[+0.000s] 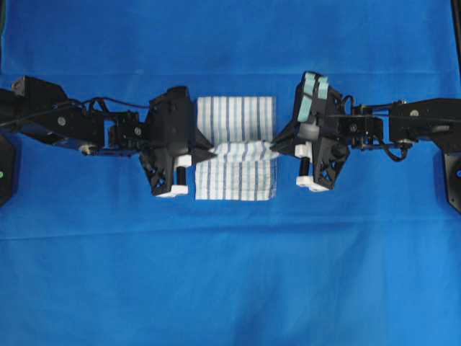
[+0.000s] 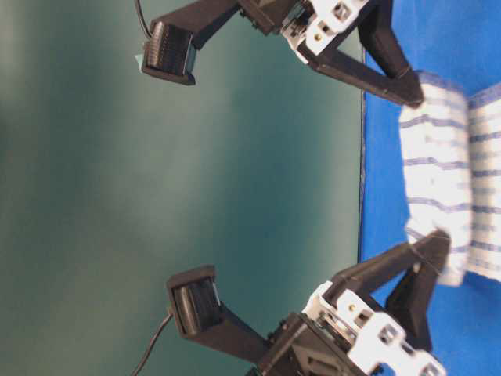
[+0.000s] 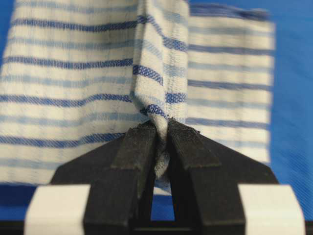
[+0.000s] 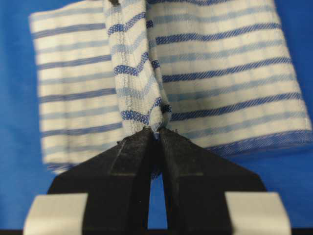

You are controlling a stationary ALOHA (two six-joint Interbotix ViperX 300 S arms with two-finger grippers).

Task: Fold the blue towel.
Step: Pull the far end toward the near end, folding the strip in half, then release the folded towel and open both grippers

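The blue towel (image 1: 236, 148) lay near the middle of the tabletop (image 1: 230, 274), which was covered by a plain solid-blue sheet (image 1: 216, 43). The cloth was white with thin dark and pale blue stripes, and it sat square between the two arms in the overhead view. Across its middle a raised ridge of fabric ran from side to side, lifted clear of the flat parts above and below it.

The left tool (image 1: 209, 153) came in from the left of the overhead view and had its tips at the towel's left edge. From its own wrist camera the left tool (image 3: 161, 132) stood nearly shut, its two dark pads pressed together with a bunched fold of striped cloth pinched between them.

The right tool (image 1: 272, 146) reached in from the opposite side and met the towel's right edge at the same ridge. Its wrist camera showed the right tool (image 4: 155, 132) likewise clamped almost closed on a gathered hem of the towel (image 4: 195, 73).

In the table-level view the towel (image 2: 438, 172) bulged up off the sheet between the two sets of black tips, one at each end of the lifted fold.
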